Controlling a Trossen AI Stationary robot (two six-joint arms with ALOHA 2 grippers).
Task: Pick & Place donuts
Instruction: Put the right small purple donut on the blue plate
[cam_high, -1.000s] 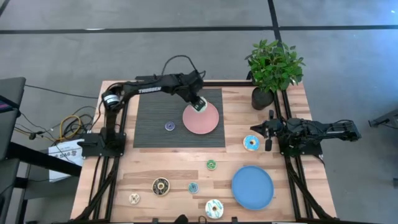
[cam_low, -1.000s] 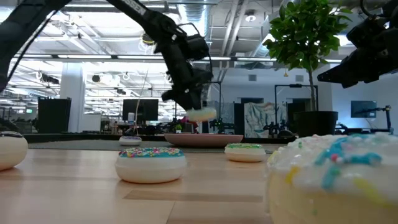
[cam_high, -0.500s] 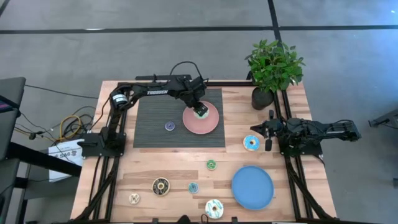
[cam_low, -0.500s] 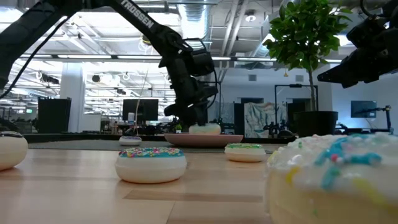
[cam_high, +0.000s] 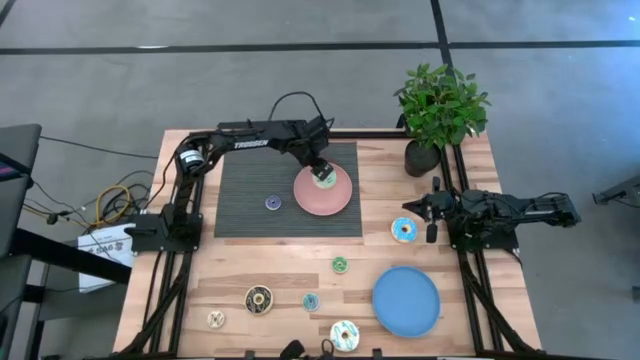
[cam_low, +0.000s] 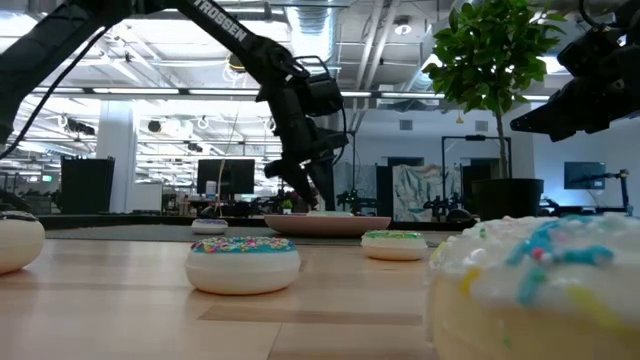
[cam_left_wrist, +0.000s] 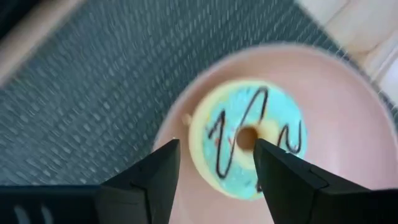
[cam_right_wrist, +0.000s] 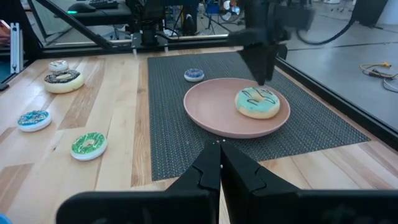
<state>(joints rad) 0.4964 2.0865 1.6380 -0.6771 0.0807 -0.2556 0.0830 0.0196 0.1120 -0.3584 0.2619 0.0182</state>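
Pale blue icing with dark squiggles tops the cream-sided ring donut (cam_left_wrist: 249, 146) that we see lying on the round pink plate (cam_high: 323, 192), toward the plate's rim nearest the left tool (cam_high: 319, 166). That tool hangs just above the donut with its two dark fingers (cam_left_wrist: 152, 177) part open and not touching it; in the right wrist view the donut (cam_right_wrist: 258, 102) sits flat on the plate with the arm standing over it. The plate rests on a dark ribbed mat (cam_high: 245, 195) on the pale wooden worktop (cam_high: 260, 265).

Beside the left tool, out on the mat, we find a small purple-iced donut (cam_high: 272, 203). Well away from it, toward the worktop's near edge, lie a small green donut (cam_high: 340, 264), a small blue one (cam_high: 311, 301), a larger chocolate-brown one (cam_high: 258, 298), a small cream one (cam_high: 216, 319) and a larger white sprinkled one (cam_high: 344, 335).

The right tool (cam_high: 432, 212) waits at the worktop's right side, its fingers pressed together and holding nothing. Just beside it lies a blue-iced donut (cam_high: 404, 230); farther toward the near edge we see a round blue plate (cam_high: 406, 301), and behind it a potted green plant (cam_high: 440, 110)
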